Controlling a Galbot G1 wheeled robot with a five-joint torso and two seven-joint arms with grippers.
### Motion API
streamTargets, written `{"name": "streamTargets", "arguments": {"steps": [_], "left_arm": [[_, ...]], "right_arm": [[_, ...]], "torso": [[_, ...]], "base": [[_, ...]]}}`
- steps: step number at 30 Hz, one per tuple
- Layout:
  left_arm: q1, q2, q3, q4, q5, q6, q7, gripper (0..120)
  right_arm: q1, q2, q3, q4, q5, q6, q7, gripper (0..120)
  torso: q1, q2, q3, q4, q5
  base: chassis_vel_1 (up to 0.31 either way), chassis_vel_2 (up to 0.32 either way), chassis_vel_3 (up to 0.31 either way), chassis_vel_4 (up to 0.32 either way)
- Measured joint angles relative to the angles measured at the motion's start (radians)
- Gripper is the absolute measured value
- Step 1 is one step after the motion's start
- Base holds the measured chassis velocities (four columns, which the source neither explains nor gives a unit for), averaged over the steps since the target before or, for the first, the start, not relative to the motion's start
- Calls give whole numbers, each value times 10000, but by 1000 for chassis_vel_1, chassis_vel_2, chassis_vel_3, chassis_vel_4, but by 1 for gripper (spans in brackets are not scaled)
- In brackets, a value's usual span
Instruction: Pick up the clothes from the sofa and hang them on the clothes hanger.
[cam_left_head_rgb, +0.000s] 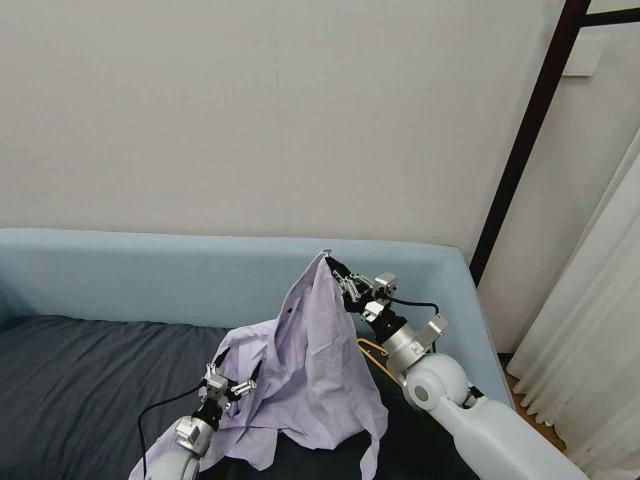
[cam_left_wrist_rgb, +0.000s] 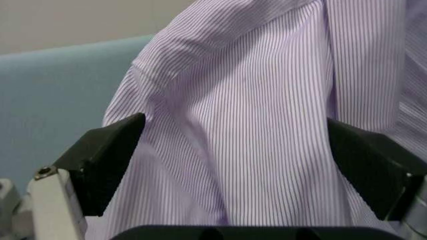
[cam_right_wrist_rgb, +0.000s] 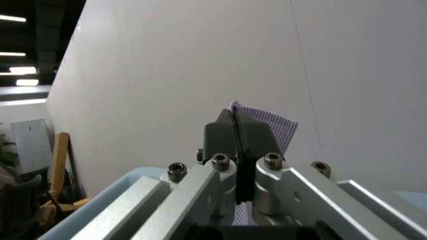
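Note:
A lilac striped shirt (cam_left_head_rgb: 305, 375) hangs in a peak over the sofa's dark seat (cam_left_head_rgb: 80, 380). My right gripper (cam_left_head_rgb: 336, 270) is shut on the shirt's top edge and holds it up in front of the sofa's light blue back (cam_left_head_rgb: 150, 275). In the right wrist view its fingers (cam_right_wrist_rgb: 235, 132) are pressed together with striped cloth (cam_right_wrist_rgb: 270, 125) sticking out behind them. My left gripper (cam_left_head_rgb: 228, 384) sits low at the shirt's left side. It is open, its black fingers (cam_left_wrist_rgb: 107, 160) wide apart, with shirt fabric (cam_left_wrist_rgb: 253, 115) right in front of them. A tan curved hanger piece (cam_left_head_rgb: 372, 349) shows under the shirt by the right wrist.
The sofa's right armrest (cam_left_head_rgb: 470, 300) ends near a black slanted pole (cam_left_head_rgb: 520, 150). A white curtain (cam_left_head_rgb: 595, 350) hangs at the far right. A plain wall (cam_left_head_rgb: 250, 110) rises behind the sofa. The dark seat to the left lies bare.

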Motion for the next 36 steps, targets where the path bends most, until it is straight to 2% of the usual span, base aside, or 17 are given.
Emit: {"name": "streamTargets", "arguments": {"steps": [4,10,12,15,19,20,23,24,25,30,36], "left_arm": [[868,243,-184,-358,64,-584,244,100],[1708,431,-315,-1068,-602,-606,1225,100],[1896,438,-296,-1542,-1008,-609,1763,100],[1856,276,-104,-1866,-941,-657,1712,100],[1249,-403,353,-1875,49,-641,692,100],[1249,-403,353,-1875,49,-641,692,100],[878,-875,701,-1792,544,-408,-292,100],[761,-1044,914,-1772,741,-221,-1017,100],[761,-1044,914,-1772,741,-221,-1017,100],[330,-1586,1828,-1629,888,965,-3401,100],[9,-2136,2087,-1373,957,1192,-4169,100]], "right_arm": [[-23,-41,162,-4,62,0,-20,0],[75,-62,166,-2,111,0,-56,0],[124,-60,129,-6,120,0,-60,0],[141,-61,89,-35,120,0,-77,0],[189,-66,11,-114,121,0,-119,0],[189,-66,11,-114,121,0,-119,0],[218,-56,-22,-145,131,1,-151,0],[218,-56,-28,-148,132,3,-187,0],[218,-56,-28,-148,132,3,-187,0],[169,-163,-27,-148,143,31,-351,0],[211,-178,-31,-224,172,46,-404,0]], "torso": [[0,0,-1,-3,-1],[0,0,-1,0,0],[-1,1,-1,0,0],[0,1,-1,-3,2],[0,0,0,-6,0],[0,0,0,-6,0],[1,0,0,-5,0],[0,0,0,-5,1],[0,0,0,-5,1],[0,0,0,-3,1],[0,0,0,-5,0]], "base": [[0,0,0,0],[0,0,0,0],[0,0,0,0],[0,0,0,0],[0,0,0,0],[0,0,0,0],[0,0,0,0],[0,0,0,0],[0,0,0,0],[0,0,0,0],[0,0,0,0]]}}
